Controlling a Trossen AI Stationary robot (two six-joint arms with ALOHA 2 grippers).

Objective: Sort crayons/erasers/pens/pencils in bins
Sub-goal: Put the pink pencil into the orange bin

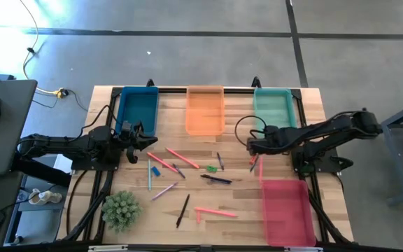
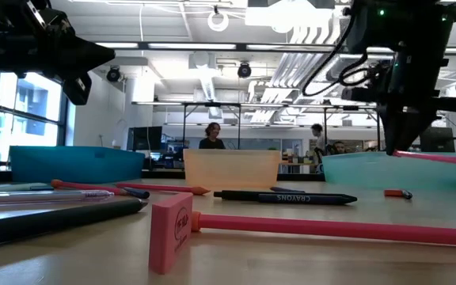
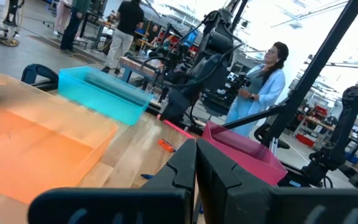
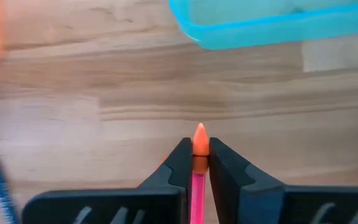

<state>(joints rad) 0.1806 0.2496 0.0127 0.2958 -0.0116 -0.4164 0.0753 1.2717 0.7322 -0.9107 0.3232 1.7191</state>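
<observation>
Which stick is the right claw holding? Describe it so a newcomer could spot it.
Start at the teal bin at the table's far right. Just in front of it hangs the right claw, shut on a salmon-pink stick with an orange tip. It is the only stick gripped and lifted; the other pink sticks lie loose on the wood, mid-table.

Four bins sit on the table: blue bin (image 1: 138, 108), orange bin (image 1: 205, 110) and teal bin (image 1: 276, 107) in a row along the far edge, red-pink bin (image 1: 287, 210) apart at the near right.

A pink pencil (image 4: 197, 180) with an orange tip is pinched nearly level above the wood near the teal bin.

Loose between the bins lie pink sticks (image 1: 182, 157), a black pen (image 1: 182, 210), a dark pen (image 1: 216, 179), a green eraser (image 1: 210, 169) and a blue eraser (image 1: 155, 170).
</observation>
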